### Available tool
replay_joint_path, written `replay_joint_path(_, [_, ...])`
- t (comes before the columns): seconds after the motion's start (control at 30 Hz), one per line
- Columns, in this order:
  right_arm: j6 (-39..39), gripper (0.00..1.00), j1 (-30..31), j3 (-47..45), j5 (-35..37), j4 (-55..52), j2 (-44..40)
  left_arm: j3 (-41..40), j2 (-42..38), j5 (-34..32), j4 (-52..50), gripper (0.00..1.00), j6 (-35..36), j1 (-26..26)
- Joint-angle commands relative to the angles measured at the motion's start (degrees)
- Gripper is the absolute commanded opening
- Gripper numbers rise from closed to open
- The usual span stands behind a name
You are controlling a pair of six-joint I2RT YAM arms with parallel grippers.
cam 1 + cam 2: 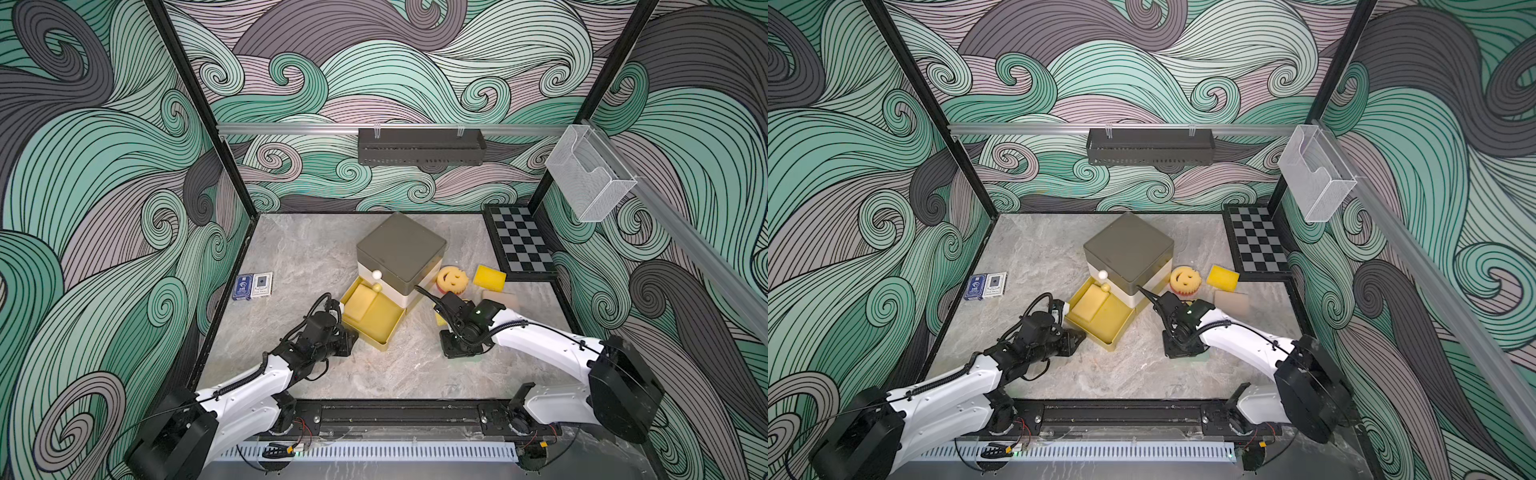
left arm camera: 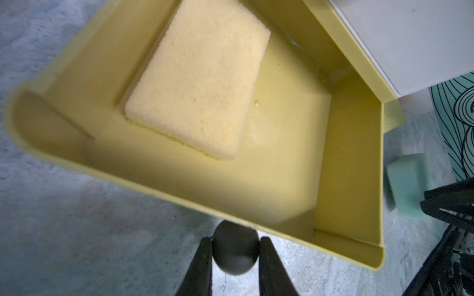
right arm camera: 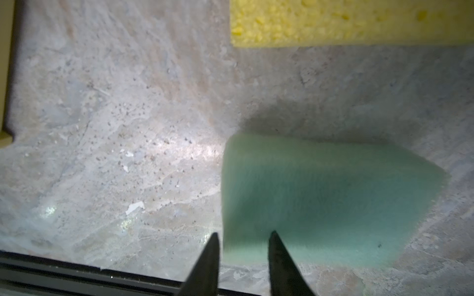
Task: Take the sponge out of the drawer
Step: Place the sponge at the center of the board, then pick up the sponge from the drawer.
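Drawer stands pulled open. The left pincer is clamped narrowly on its dark knob, probably to hold it steady during extraction. Inside the drawer, the pale sponge lies flat against one side wall, not yet lifted. The right pincer hangs over the tabletop, jaws partly spread and gripping nothing. A green sponge shows blurred beneath it, near a yellow sponge.

Marble tabletop, drawer unit, sponges, card boxes
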Motion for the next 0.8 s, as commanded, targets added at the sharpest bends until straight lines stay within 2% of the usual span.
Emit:
replay_joint_path(0.0, [-2.18, 0.51, 1.13, 2.95, 2.33, 2.64, -0.89, 1.97, -0.20, 0.55, 1.83, 0.17, 0.50, -0.39])
replay_joint_path(0.1, [-5.88, 0.54, 5.13, 6.38, 2.96, 2.30, -3.86, 1.82, 0.00, 0.44, 2.01, 0.17, 0.41, -0.39])
replay_joint_path(0.23, [-10.14, 0.53, 11.61, 10.77, -2.87, 4.83, -6.05, 2.05, 0.18, 0.40, 2.01, 0.17, 0.32, -0.35])
replay_joint_path(0.33, [-11.75, 0.52, 14.33, 12.63, -6.49, 9.06, -5.11, 2.06, 0.43, 0.27, 2.02, 0.17, 0.32, -0.39])
replay_joint_path(0.47, [-15.95, 0.51, 14.79, 18.45, -7.13, 10.06, 1.46, 2.32, 0.64, 0.18, 1.82, 0.18, 0.24, -0.39])
replay_joint_path(0.63, [-21.33, 0.50, 14.69, 29.91, -7.37, 8.92, 13.35, 1.78, -0.78, -0.56, 1.33, 0.17, -0.03, -0.35])
replay_joint_path(0.77, [-22.88, 0.49, 14.31, 37.81, -9.47, 8.89, 22.12, 1.86, -0.50, -0.88, 1.13, 0.17, -0.37, -0.39])
